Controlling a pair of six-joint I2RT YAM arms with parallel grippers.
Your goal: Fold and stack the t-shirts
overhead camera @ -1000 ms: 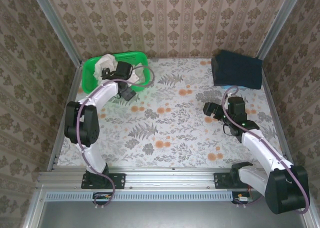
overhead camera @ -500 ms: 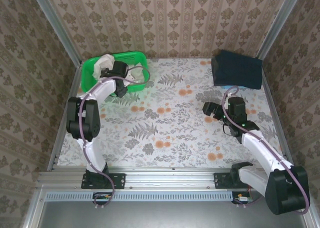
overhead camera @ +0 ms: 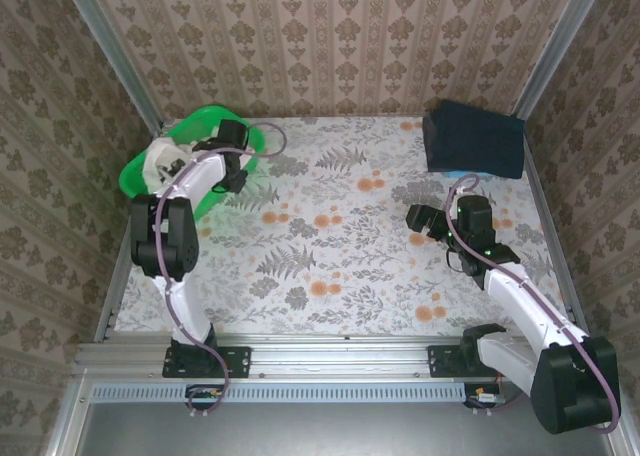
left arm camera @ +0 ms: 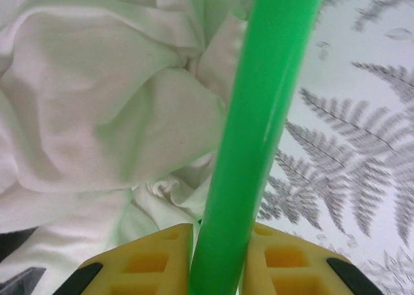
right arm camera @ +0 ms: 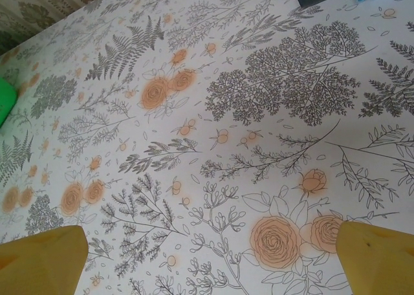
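**Basket pulled left by its rim**

Since a second ago the green basket [left arm camera: 259, 114] has slid from the far middle-left of the table toward the far left corner and now sits turned askew. The left arm has swung over with it.

In the left wrist view, the left gripper [left arm camera: 220, 243] has its yellow jaws pressed against either side of the basket's thick rim, pinching it. Just inside the rim lie the t-shirts [left arm camera: 97, 101], a crumpled off-white heap in the basket. The grip is on the plastic, not the cloth, probably to tilt or drag the basket so the heap can be reached or spilled out.

The right gripper [right arm camera: 210, 256] hangs over the bare flowered table [right arm camera: 194, 81] at the right, with its jaws spread wide and nothing between them. It looks to be waiting, well apart from the basket.

There is one basket, and one stack of folded t-shirts lies at the far right. How many t-shirts are in the heap cannot be told, but others are already folded and stacked.
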